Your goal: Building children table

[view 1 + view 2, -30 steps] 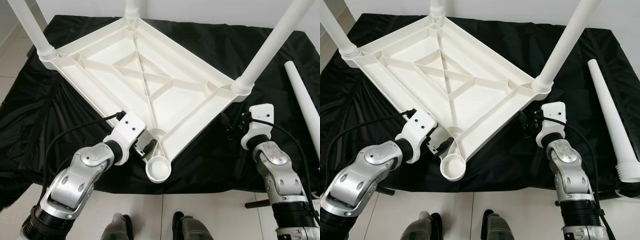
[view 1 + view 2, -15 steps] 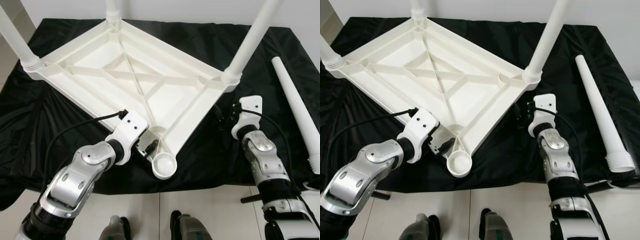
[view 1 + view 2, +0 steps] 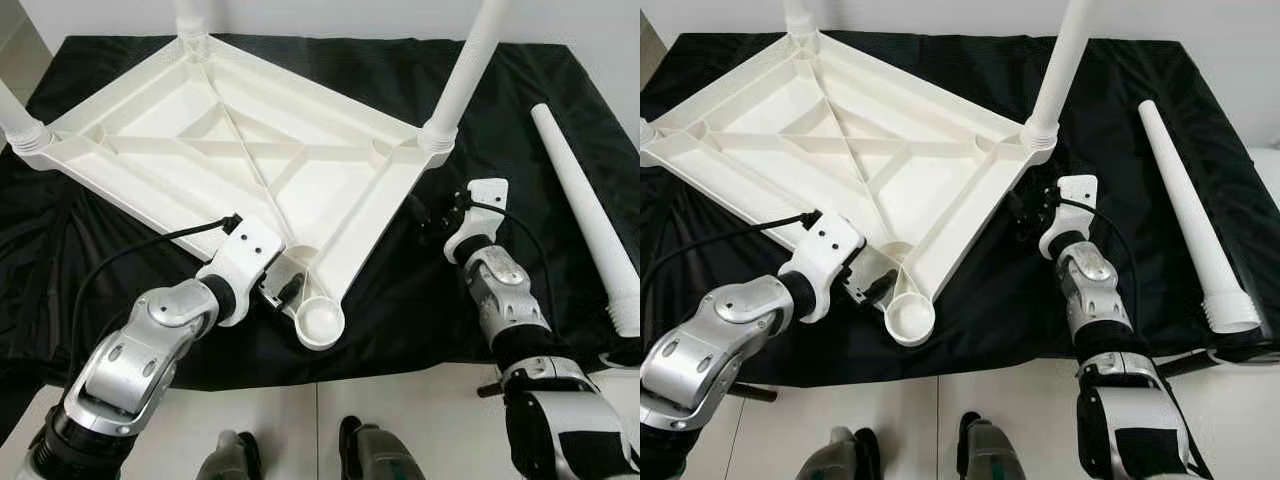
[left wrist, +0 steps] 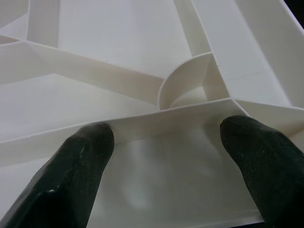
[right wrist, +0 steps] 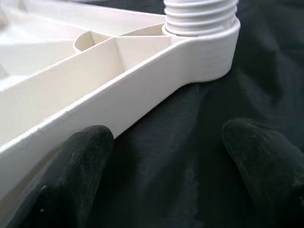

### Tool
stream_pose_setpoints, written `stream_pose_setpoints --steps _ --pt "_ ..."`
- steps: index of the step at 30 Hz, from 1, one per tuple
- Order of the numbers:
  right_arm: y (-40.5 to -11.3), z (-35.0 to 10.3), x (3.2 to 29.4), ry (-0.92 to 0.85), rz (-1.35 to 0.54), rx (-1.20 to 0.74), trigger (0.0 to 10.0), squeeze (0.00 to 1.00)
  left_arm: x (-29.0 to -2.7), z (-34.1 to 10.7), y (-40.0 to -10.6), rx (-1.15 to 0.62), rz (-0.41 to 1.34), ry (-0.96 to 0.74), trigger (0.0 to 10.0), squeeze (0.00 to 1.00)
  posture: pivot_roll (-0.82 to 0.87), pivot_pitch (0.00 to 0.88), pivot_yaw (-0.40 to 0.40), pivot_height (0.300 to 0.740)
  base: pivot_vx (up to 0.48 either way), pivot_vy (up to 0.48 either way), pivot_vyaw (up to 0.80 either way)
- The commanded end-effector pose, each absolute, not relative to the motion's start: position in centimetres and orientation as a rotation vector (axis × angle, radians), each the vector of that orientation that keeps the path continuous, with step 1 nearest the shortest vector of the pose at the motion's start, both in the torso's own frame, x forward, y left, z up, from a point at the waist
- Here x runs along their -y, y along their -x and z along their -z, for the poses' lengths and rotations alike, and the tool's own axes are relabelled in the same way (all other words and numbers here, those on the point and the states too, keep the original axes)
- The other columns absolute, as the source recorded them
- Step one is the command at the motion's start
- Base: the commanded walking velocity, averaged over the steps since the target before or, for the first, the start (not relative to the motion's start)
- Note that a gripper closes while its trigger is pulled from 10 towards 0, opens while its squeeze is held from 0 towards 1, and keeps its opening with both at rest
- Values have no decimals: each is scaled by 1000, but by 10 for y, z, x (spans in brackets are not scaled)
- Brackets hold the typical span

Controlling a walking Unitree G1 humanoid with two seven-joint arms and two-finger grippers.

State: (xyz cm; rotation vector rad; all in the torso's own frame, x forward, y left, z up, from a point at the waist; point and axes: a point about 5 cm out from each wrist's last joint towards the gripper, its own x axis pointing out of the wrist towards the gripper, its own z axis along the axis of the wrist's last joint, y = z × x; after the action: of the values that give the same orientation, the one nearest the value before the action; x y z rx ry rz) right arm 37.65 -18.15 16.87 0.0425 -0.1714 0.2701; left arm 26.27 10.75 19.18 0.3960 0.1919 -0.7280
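One white tabletop (image 3: 250,160) lies upside down on a black cloth (image 3: 390,290), ribs up. Three legs stand screwed into its corners: one at the far left (image 3: 18,125), one at the back (image 3: 187,18), one at the right (image 3: 462,75). The near corner socket (image 3: 320,322) has no leg in it. A fourth leg (image 3: 585,215) lies loose on the cloth, well to the right of the tabletop.

The left gripper (image 3: 283,290) sits at the near corner beside that socket, its fingers (image 4: 83,156) spread apart inside the rim pocket against a rib, closed on nothing. The right gripper (image 3: 437,215) hovers just outside the tabletop's right edge, below the right leg's threaded collar (image 5: 202,14), fingers (image 5: 71,166) apart over the cloth, with the rim between it and the underside. At the bottom, the robot's two feet (image 3: 300,460) stand on pale tiled floor (image 3: 400,400).
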Motion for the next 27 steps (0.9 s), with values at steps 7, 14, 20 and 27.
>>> stream_pose_setpoints --steps 7,14,20,27 --pt "-379 -206 122 -93 -553 399 10000 0 -72 -186 -242 -191 998 -373 10000 0 4 230 40 740 0 0 0" --pt "-381 -219 135 -69 -417 489 10000 0 -75 -193 -249 -162 972 -386 10000 0 6 230 39 740 0 0 0" --pt "-374 -226 153 -59 -344 562 10000 0 -88 -213 -268 -65 851 -373 10000 0 3 223 34 740 0 0 0" --pt "-368 -230 157 -57 -328 624 10000 0 -97 -238 -288 60 716 -316 10000 0 1 212 34 740 0 0 0"
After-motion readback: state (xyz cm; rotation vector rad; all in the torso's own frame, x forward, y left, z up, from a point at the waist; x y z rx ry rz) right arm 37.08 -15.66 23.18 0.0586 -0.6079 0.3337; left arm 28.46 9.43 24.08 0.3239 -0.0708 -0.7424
